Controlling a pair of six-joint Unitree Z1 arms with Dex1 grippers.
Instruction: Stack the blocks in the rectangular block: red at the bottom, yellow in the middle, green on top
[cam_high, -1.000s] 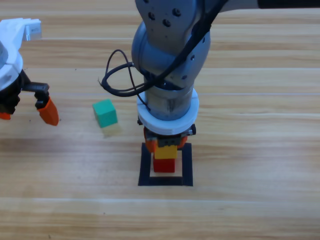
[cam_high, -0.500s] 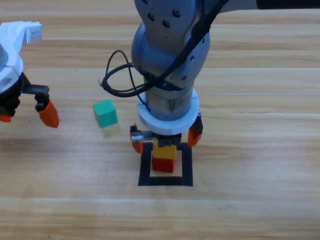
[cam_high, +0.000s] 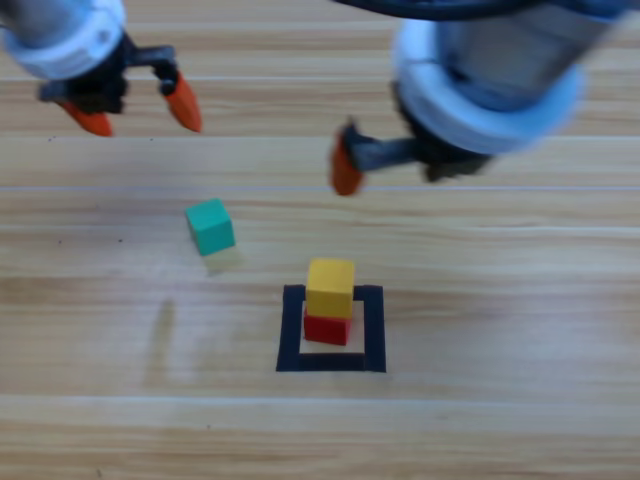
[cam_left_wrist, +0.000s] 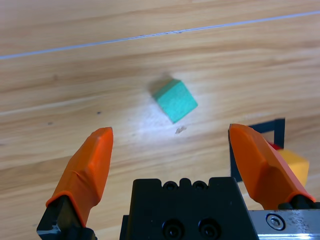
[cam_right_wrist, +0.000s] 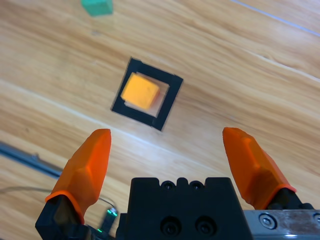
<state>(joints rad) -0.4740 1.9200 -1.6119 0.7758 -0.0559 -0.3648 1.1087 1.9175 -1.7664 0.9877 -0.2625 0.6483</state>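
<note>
Sitting yellow (cam_high: 330, 287) on red (cam_high: 327, 329), green (cam_high: 210, 225) apart

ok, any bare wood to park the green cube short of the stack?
Yes: bare wood between the green cube and the black square outline, and all along the front edge. Inside the outline it's crowded by the yellow cube on red.

No readable text, labels, brands, numbers or signs appear in any view; the cubes, the tape outline, the table and the grippers all carry plain, unmarked surfaces.
</note>
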